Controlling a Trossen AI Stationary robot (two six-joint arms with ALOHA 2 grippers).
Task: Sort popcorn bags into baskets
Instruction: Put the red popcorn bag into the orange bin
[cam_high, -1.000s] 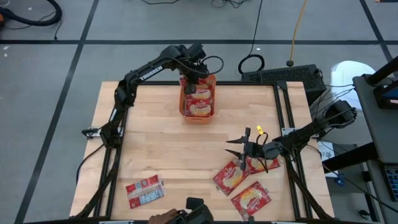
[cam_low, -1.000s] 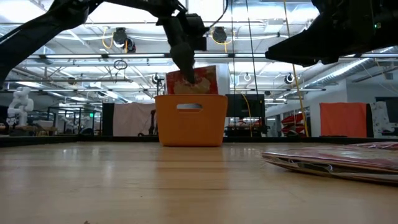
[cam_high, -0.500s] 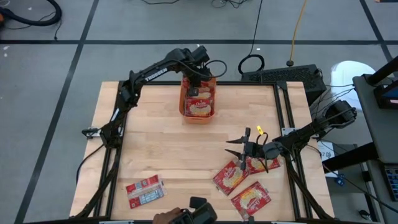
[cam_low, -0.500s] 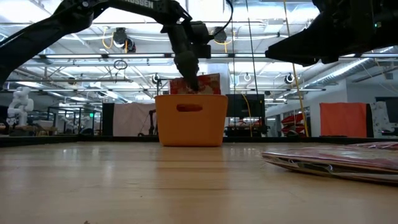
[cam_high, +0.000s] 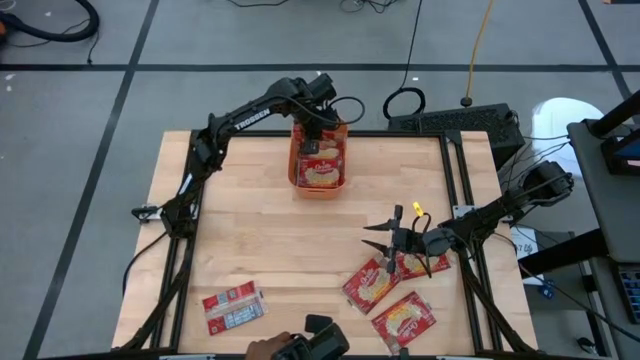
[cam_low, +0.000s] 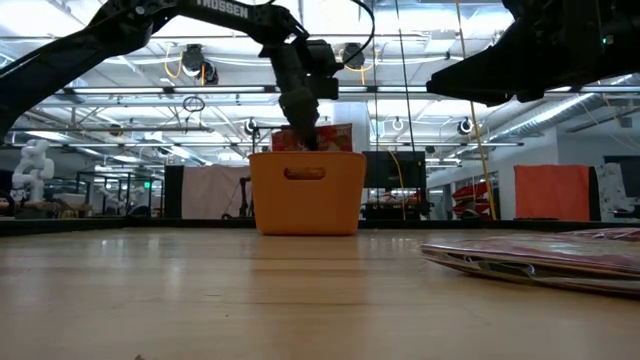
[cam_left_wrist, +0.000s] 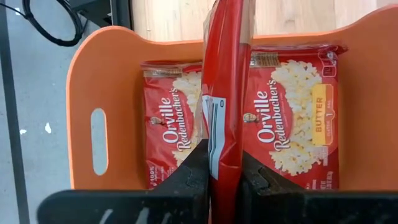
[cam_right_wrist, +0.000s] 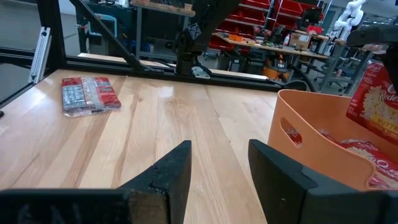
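Reaching across to the far edge of the tabletop (cam_high: 260, 250), the left arm stretches out long w/ its wrist bent down over the orange basket (cam_high: 319, 160). Left tool (cam_left_wrist: 225, 177) is clamped on a red popcorn bag (cam_left_wrist: 227, 93), held edge-on & upright, its lower end inside the basket; in the low view the bag's top edge shows just above the basket rim. Two more bags lie flat on the basket floor, label side up, one on each side of the held bag.

Right arm comes in high from the right side of the tabletop, forearm roughly level, right tool (cam_high: 397, 242) w/ fingers apart & nothing between them, well above the tabletop near three bags (cam_high: 372, 284) lying near the front right. One bag (cam_high: 232, 306) lies alone at the front left, grey-blue side up.
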